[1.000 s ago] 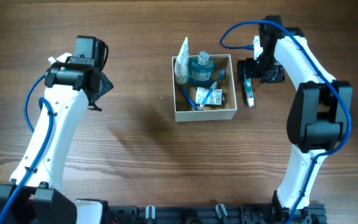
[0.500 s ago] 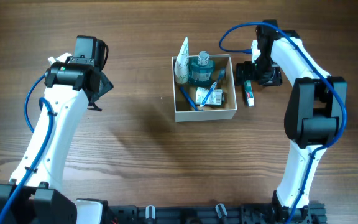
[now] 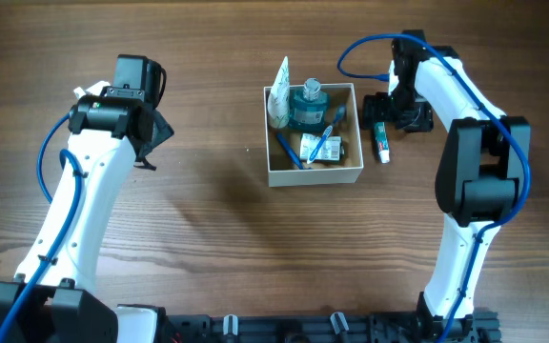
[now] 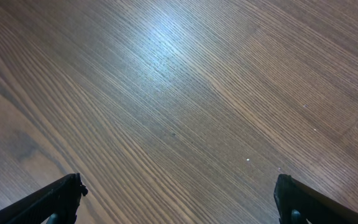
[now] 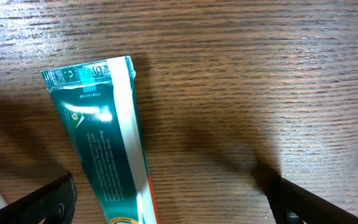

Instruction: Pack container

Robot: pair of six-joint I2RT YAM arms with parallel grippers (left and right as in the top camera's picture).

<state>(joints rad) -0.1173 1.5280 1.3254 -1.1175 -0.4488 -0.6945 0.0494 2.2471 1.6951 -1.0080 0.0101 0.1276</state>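
The container (image 3: 314,174), a square white-walled box with a tan inside, stands at the table's upper middle. It holds a white tube, a teal bottle, a blue toothbrush and a small packet. A green toothpaste tube (image 3: 381,143) lies on the table just right of the container; in the right wrist view (image 5: 104,149) it lies between the fingers, nearer the left one. My right gripper (image 3: 385,111) is open over the tube's far end, not closed on it. My left gripper (image 3: 151,133) is open and empty over bare wood at the left.
The table is dark brown wood (image 4: 185,93). The blue cables run along both white arms. The black base rail lies along the front edge.
The right gripper has moved slightly down toward the toothpaste tube. The left arm and the container's contents have not moved.
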